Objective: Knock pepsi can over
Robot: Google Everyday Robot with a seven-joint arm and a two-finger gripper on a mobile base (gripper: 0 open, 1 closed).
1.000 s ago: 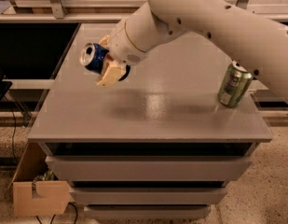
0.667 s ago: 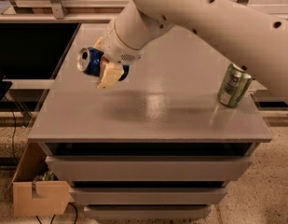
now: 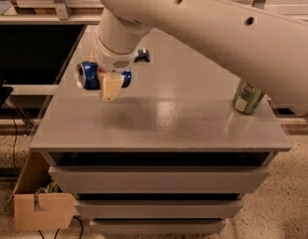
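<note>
Pepsi can (image 3: pixel 87 75) lies on its side in the grasp of the gripper (image 3: pixel 109 79), its silver top turned to the left and its blue body running rightwards behind a beige finger (image 3: pixel 109 86) that crosses the front of it. The gripper is clenched on the can, holding it over the left part of the grey table top (image 3: pixel 193 118), near the left edge; a faint shadow lies on the surface below and a little to the right, and the can appears to be clear of the top, though this cannot be told for sure. The white arm (image 3: pixel 218 29) comes in from the upper right and fills much of the upper part of the view, with its wrist bending down to the gripper. A green and silver can (image 3: pixel 247 99) stands upright near the right edge of the table top, well apart from the Pepsi can, its upper part hidden behind the arm. A small dark object (image 3: pixel 142 57) sits just beside the wrist towards the back; what it is cannot be told. Below the table top are drawer fronts (image 3: pixel 158 179), and a cardboard box (image 3: pixel 41 212) stands on the floor at the lower left corner.
</note>
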